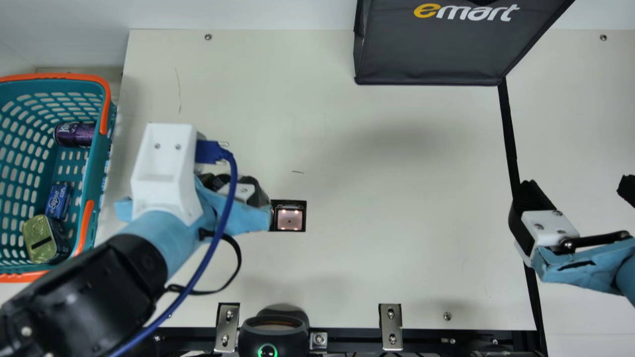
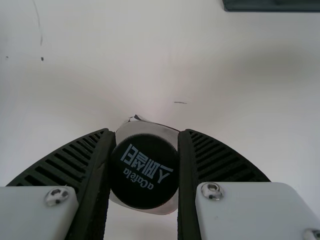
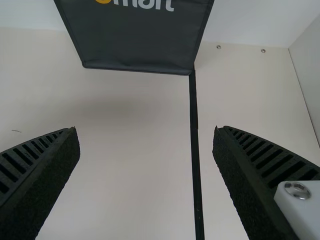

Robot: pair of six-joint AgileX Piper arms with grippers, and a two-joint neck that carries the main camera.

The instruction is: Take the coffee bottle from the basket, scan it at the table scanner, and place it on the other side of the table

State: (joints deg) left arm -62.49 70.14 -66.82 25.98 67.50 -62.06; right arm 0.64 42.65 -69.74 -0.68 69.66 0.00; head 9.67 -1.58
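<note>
My left gripper [image 1: 245, 191] is over the table just left of the square scanner [image 1: 289, 219], its fingers partly covered by its own arm in the main view. In the left wrist view, the coffee bottle [image 2: 144, 171] with its round black cap is held between the ribbed fingers of the left gripper [image 2: 145, 134], cap facing the camera. My right gripper [image 1: 578, 189] stands wide open at the right side of the table; in its wrist view the right gripper [image 3: 146, 132] has nothing between its fingers.
The teal basket [image 1: 94, 163] at the left holds a purple can [image 1: 74, 134], a blue packet [image 1: 58, 200] and a gold-lidded tin [image 1: 40, 239]. A dark bag [image 1: 426, 54] stands at the back. A black device [image 1: 274, 333] sits at the front edge. Black tape [image 1: 509, 134] runs along the right.
</note>
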